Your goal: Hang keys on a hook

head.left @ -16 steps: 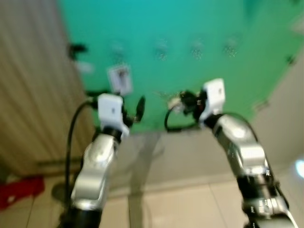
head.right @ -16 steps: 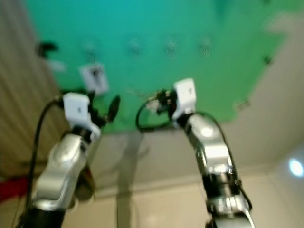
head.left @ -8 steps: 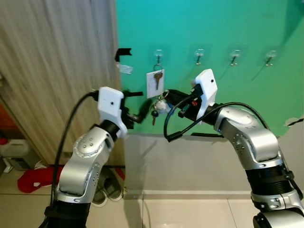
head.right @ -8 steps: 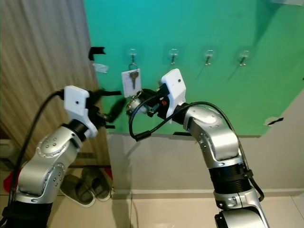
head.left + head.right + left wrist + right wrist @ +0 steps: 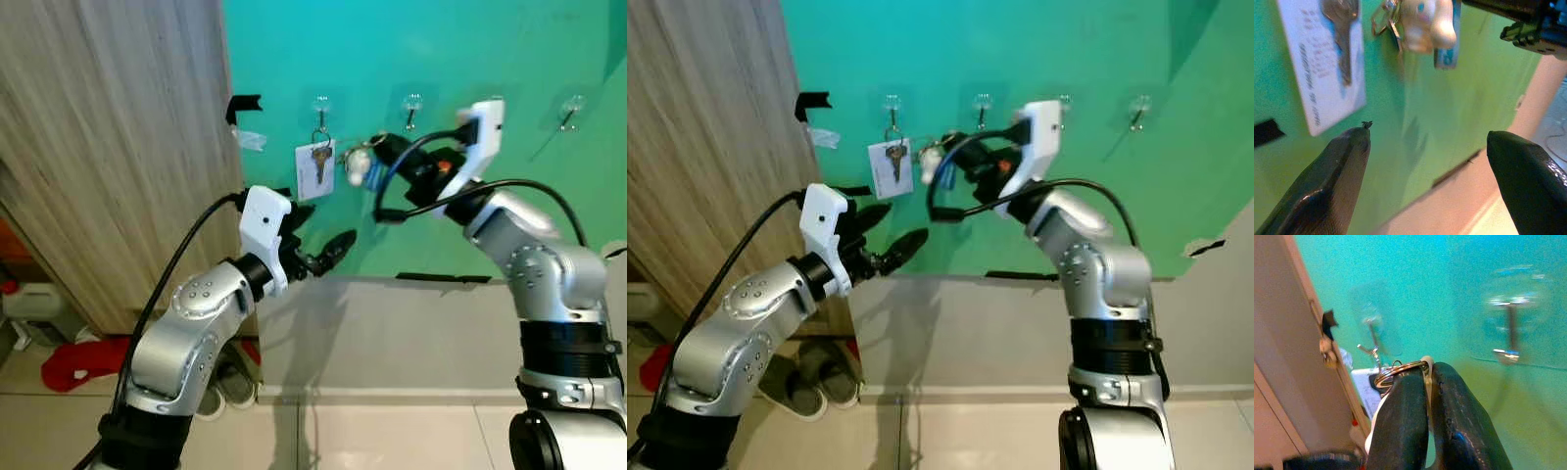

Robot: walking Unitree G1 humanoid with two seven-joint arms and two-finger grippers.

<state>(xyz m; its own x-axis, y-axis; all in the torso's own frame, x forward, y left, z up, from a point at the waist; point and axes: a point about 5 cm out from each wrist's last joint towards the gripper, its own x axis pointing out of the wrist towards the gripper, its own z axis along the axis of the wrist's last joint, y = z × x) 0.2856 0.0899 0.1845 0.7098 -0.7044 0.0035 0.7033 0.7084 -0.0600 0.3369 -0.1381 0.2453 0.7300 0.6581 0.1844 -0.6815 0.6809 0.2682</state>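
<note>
A: Nearest first, what's the left gripper (image 5: pixel 323 253) doing?
B: Raised in front of the green wall (image 5: pixel 392 49), fingers spread wide apart, nothing in them. It sits below the white tag (image 5: pixel 315 169) with a key that already hangs on the leftmost hook (image 5: pixel 321 106).

A: Right gripper (image 5: pixel 382 149)?
B: Held higher, close to the wall. Fingers pressed together, clamped on the keys (image 5: pixel 359 162): a metal ring with a white plush charm and a blue tab dangling from the fingertips.

A: So where are the keys exactly?
B: In the air, just beside the white tag, between the leftmost hook and the second hook (image 5: pixel 412 104). Not on any hook.

A: Further back?
B: Two more hooks in the same row on the wall, one at (image 5: pixel 571 104). Wood-grain panel (image 5: pixel 108 147) at the left, slippers (image 5: pixel 813 377) and something red (image 5: pixel 78 360) on the floor beneath it.
</note>
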